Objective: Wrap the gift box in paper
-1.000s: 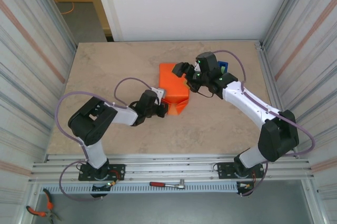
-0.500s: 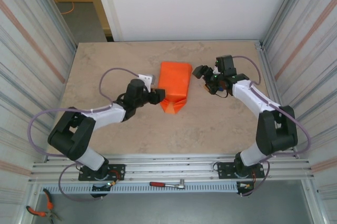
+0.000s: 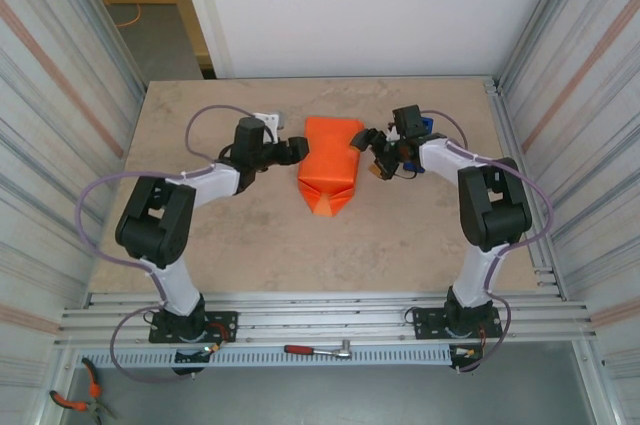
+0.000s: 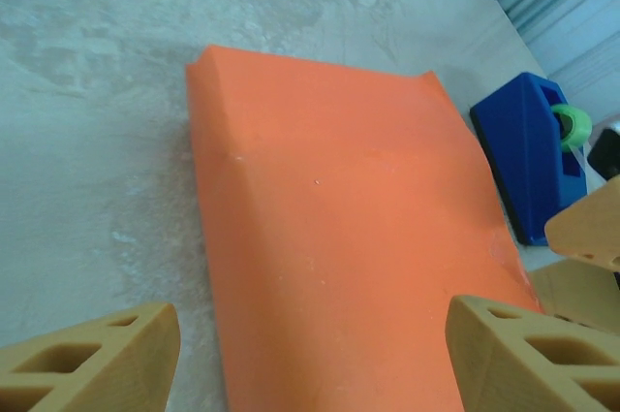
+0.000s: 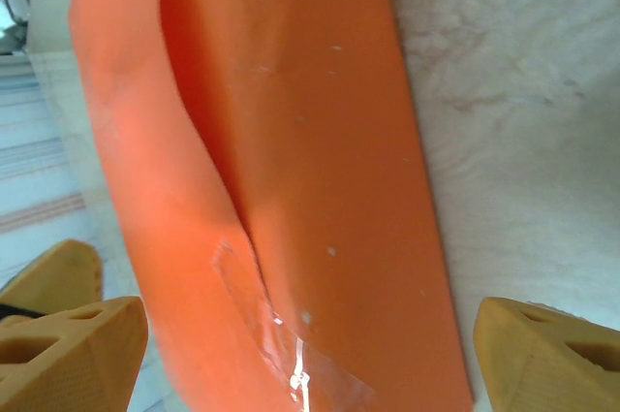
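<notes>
The orange paper lies flat on the table, folded over into a long bundle. The gift box is wrapped inside the paper, so I cannot see it. The end of the paper nearest my bases is folded into a point. A strip of clear tape is stuck along a fold in the paper.

My left pincer is just beside the left edge of the paper. Its two fingers are spread wide, and it is not holding anything. From my left wrist I see the paper lying below the gap between them.

My right pincer is just beside the right edge of the paper. Its fingers are spread wide too, and nothing is pinched in them.

A blue tape dispenser stands to the right of the paper, just past my right pincer. It has a green roll in it.
</notes>
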{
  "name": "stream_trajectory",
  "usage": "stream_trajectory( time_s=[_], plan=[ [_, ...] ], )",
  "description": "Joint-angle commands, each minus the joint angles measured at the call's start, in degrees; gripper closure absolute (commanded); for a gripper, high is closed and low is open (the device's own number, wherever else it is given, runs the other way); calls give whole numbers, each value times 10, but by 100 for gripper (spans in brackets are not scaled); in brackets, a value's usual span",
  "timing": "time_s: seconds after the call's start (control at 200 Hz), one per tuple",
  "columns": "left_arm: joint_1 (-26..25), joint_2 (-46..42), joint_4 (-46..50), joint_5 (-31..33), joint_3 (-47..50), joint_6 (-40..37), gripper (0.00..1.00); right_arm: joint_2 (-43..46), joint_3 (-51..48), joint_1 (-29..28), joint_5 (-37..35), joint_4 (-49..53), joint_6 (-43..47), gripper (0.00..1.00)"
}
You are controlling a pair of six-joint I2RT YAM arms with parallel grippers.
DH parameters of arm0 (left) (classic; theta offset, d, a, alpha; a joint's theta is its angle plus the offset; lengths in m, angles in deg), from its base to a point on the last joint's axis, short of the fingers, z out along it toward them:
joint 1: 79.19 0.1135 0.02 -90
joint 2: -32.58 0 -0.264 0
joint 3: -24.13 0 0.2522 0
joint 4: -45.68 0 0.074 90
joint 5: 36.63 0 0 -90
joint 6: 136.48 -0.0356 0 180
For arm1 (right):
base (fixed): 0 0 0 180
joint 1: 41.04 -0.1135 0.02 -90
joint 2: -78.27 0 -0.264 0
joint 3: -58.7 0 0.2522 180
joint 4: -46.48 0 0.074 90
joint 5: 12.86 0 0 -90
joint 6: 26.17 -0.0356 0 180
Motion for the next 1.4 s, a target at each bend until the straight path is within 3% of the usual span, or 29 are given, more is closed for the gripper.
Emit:
stream_trajectory(
  time_s=[0.0, 0.351, 0.671, 0.907, 1.022, 1.082, 1.187, 1.283, 1.353, 1.398],
  plan=[
    [0, 34, -2, -59, -21, 18, 28, -26, 29, -8, 25, -5, 6, 15],
    [-33, 16, -37, -82, 42, 45, 34, -52, 47, -27, 55, 25, 45, 23],
    [-90, -112, -20, 5, 157, 55, 35, -21, 4, -54, 46, 34, 57, 25],
    [-61, -176, 47, 46, 150, 25, 30, 80, -16, -44, -32, 101, 107, 18],
    [-51, -207, 76, 56, 146, 14, 29, 136, -47, -51, -56, 123, 117, 20],
    [-50, -222, 88, 59, 148, 10, 28, 164, -69, -59, -64, 124, 116, 28],
    [-50, -248, 97, 60, 163, 14, 27, 201, -105, -77, -75, 110, 104, 66],
    [-50, -262, 101, 64, 179, 16, 27, 210, -122, -90, -74, 92, 92, 90],
    [-50, -269, 102, 67, 186, 17, 26, 205, -121, -102, -76, 82, 89, 100],
    [-51, -271, 104, 67, 190, 18, 26, 198, -118, -111, -79, 78, 88, 100]
  ],
)
